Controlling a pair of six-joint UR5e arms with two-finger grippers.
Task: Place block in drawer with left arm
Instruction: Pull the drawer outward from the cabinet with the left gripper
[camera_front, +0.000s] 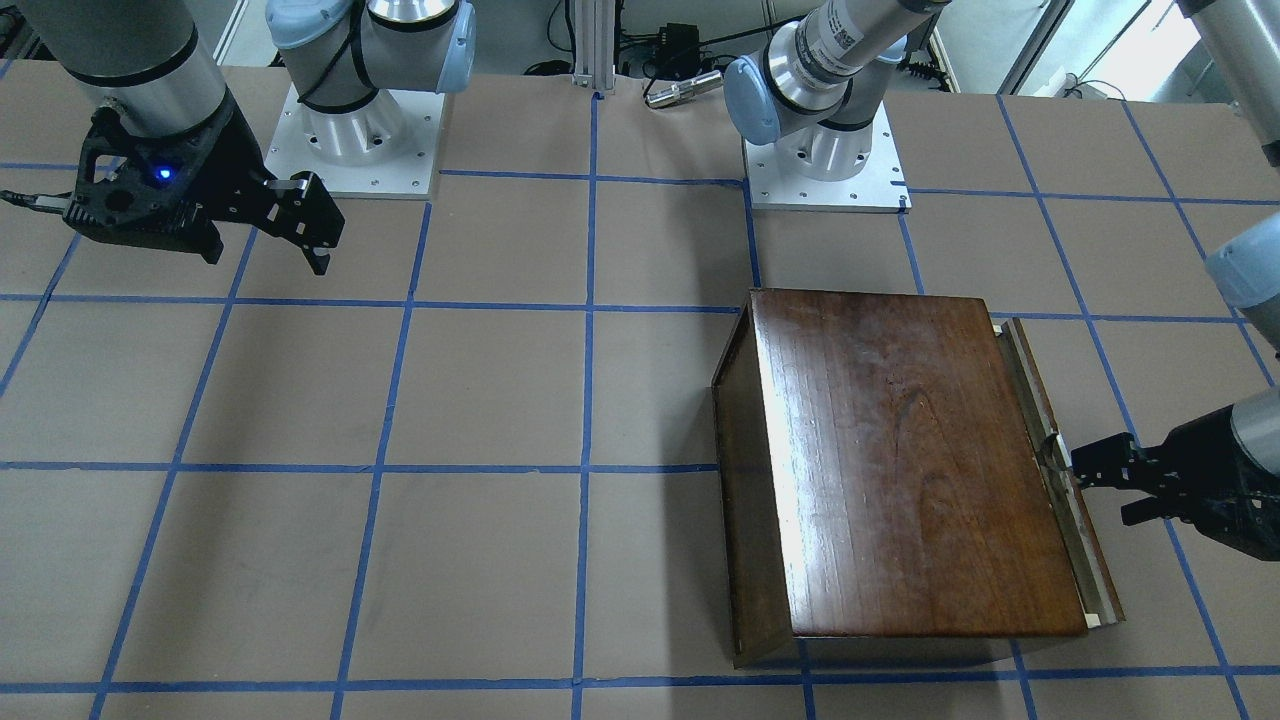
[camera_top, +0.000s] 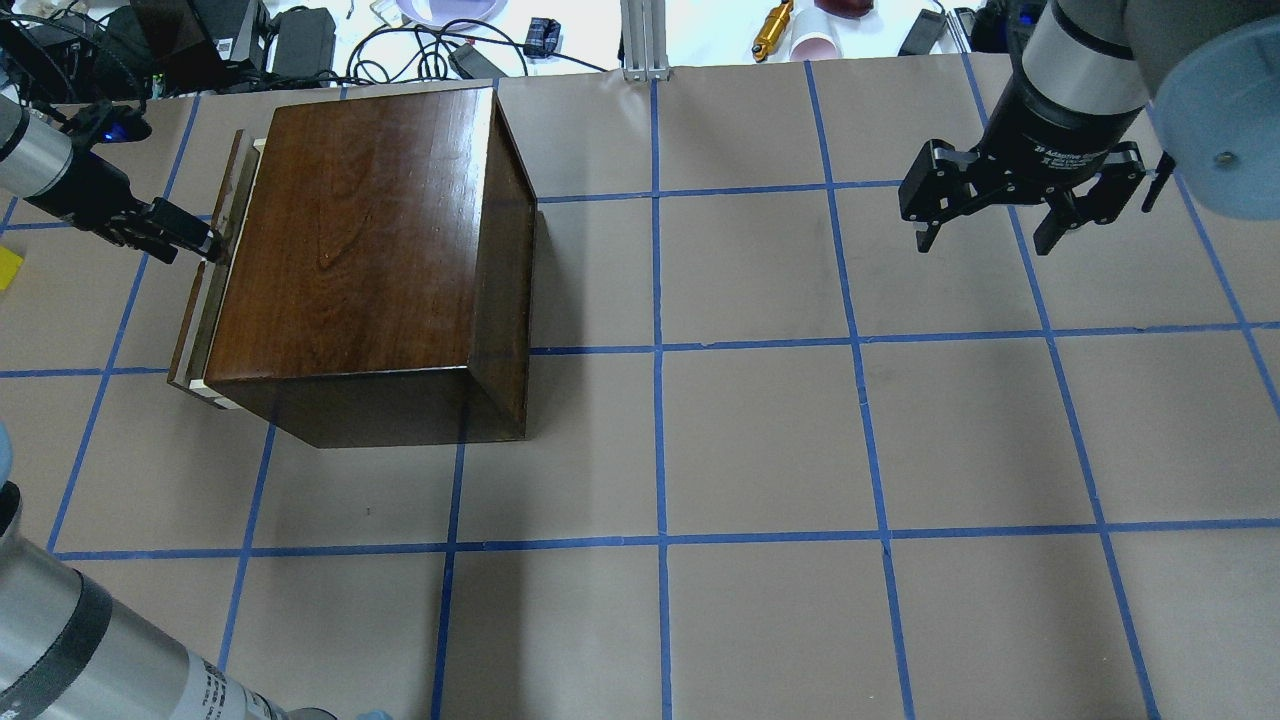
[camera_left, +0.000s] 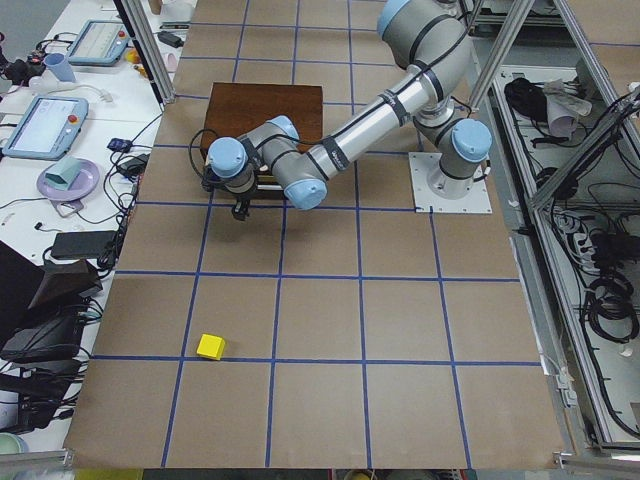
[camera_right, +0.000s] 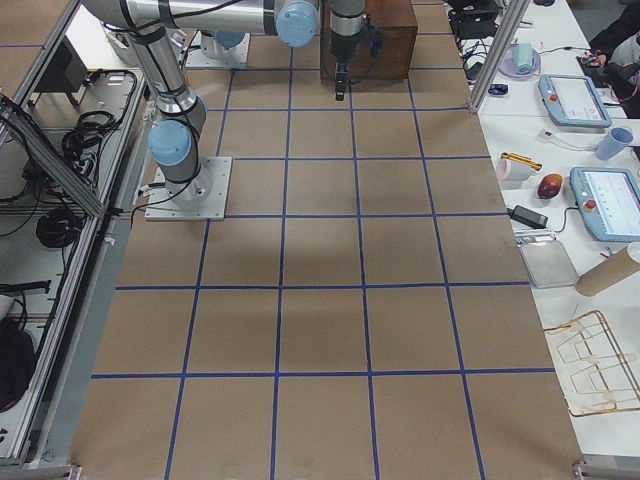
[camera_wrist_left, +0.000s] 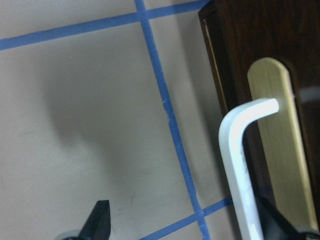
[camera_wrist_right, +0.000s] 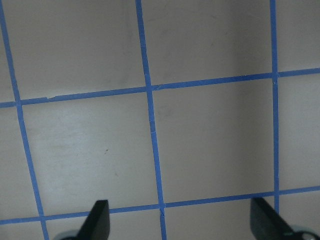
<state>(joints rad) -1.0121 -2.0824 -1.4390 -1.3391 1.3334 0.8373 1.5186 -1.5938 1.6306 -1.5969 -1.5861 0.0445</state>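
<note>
The dark wooden box stands on the counter. Its drawer is out of the box only a little, with a narrow strip of pale wood showing between the box top and the dark front panel. The left hand is right at that front panel, at its middle. Its fingers are spread wide and grasp nothing. In the left wrist view a bent white handle on a brass plate lies just beside one finger.

The block sits on the counter on the drawer side of the box, well apart from it and beyond the left hand.

The right hand hangs released over bare counter, well apart from the box on its far side from the drawer.
</note>
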